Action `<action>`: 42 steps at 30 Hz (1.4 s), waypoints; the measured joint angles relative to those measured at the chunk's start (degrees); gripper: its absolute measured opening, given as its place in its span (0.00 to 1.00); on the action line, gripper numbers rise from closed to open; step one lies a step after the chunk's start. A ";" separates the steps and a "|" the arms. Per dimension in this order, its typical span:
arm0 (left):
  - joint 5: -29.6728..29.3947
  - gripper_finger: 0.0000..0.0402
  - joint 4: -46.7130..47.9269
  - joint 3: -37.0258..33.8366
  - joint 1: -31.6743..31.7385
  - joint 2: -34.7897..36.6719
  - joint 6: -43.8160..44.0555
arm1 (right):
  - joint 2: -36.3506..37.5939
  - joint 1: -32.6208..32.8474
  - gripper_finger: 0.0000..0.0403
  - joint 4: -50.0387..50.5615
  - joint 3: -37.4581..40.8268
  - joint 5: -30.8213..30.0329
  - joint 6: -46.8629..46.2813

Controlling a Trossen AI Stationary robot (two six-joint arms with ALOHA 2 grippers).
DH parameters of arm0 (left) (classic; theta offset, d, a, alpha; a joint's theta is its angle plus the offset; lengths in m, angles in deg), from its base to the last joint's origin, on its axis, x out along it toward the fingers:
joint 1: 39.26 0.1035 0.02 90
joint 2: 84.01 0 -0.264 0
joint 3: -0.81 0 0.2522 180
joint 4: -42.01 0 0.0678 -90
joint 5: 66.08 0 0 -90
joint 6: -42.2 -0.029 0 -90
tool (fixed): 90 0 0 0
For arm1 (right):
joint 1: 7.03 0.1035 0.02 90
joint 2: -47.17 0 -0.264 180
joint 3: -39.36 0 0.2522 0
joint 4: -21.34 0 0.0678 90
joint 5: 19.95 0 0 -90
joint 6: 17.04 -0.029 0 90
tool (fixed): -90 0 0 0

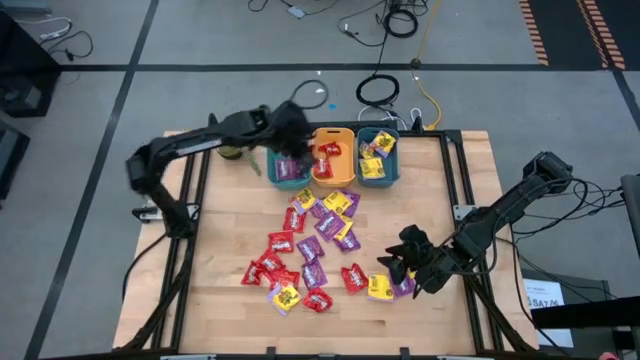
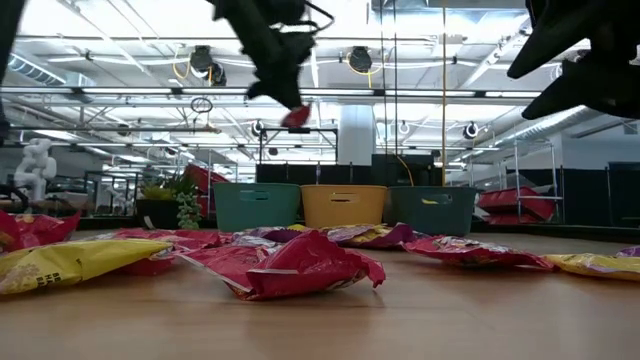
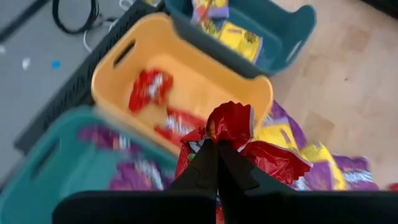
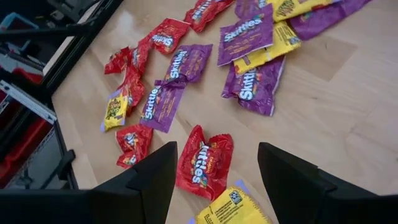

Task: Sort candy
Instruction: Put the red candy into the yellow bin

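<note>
Many small candy packets in red, purple and yellow (image 1: 315, 245) lie flat on the wooden table. My left gripper (image 1: 291, 148) hangs above the three bins at the far edge, over the teal bin (image 3: 56, 180) next to the orange bin (image 3: 186, 78), and is shut on a red candy packet (image 3: 231, 124). My right gripper (image 1: 402, 263) hovers open over the near right part of the pile. In the right wrist view its fingers (image 4: 149, 180) stand on either side of a red packet (image 4: 204, 163) lying on the table below them, without touching it. My left gripper pinches the red packet between its two fingertips (image 3: 208, 165), at a crumpled part near its middle (image 3: 227, 138). The fingers slant downward toward the far edge. The packet is lifted clear and hangs below the fingers (image 2: 297, 116), above the bins.
The teal bin (image 1: 288, 172) holds purple packets, the orange bin (image 1: 333, 158) red ones, the darker bin (image 1: 378, 157) yellow ones. A yellow packet (image 4: 233, 208) lies close under my right gripper. Black frame rails (image 1: 455, 180) run along the table's sides. Bare wood shows at the near left.
</note>
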 joint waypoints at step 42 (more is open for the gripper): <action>-3.34 0.34 -0.41 11.63 -0.39 -16.09 -14.08 | -0.02 -4.87 0.53 3.18 0.00 0.01 -7.86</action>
